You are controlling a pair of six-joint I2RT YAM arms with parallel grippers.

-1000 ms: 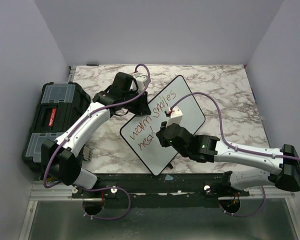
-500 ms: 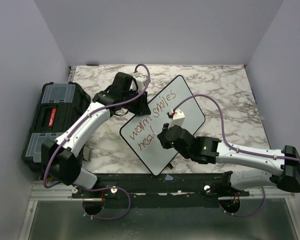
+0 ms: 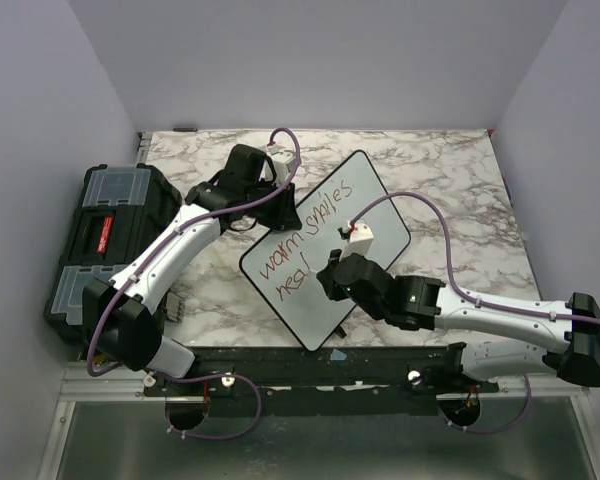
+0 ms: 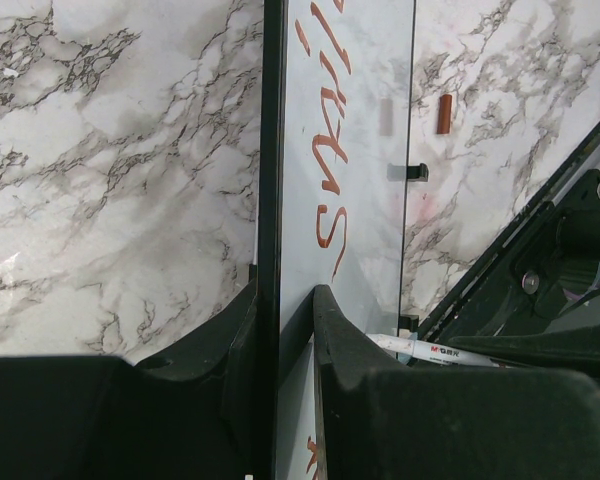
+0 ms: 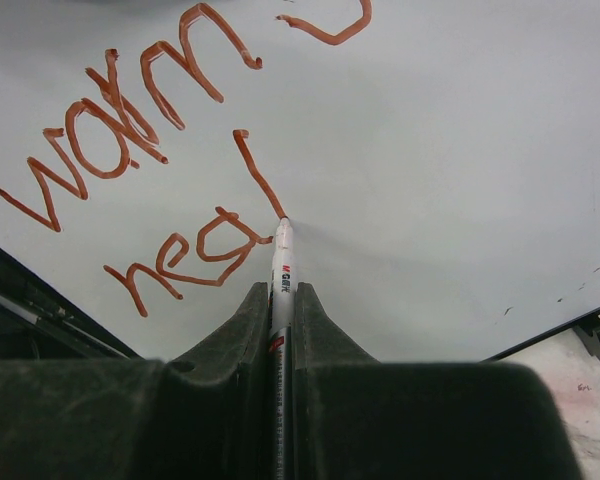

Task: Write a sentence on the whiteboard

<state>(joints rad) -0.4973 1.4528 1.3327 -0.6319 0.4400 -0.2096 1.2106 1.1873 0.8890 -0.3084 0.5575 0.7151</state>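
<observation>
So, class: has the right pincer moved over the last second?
Yes. Against the still whiteboard, the right pincer has shifted slightly right and lower in the top view.

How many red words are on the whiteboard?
3. "warm" and "smiles" are on the top line of the whiteboard. "heal" is below, by the marker tip. None look hidden.

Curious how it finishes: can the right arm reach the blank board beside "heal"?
Probably yes. The right gripper holds the marker with its tip on the whiteboard at the end of heal, and the white area beside it is bare.
</observation>
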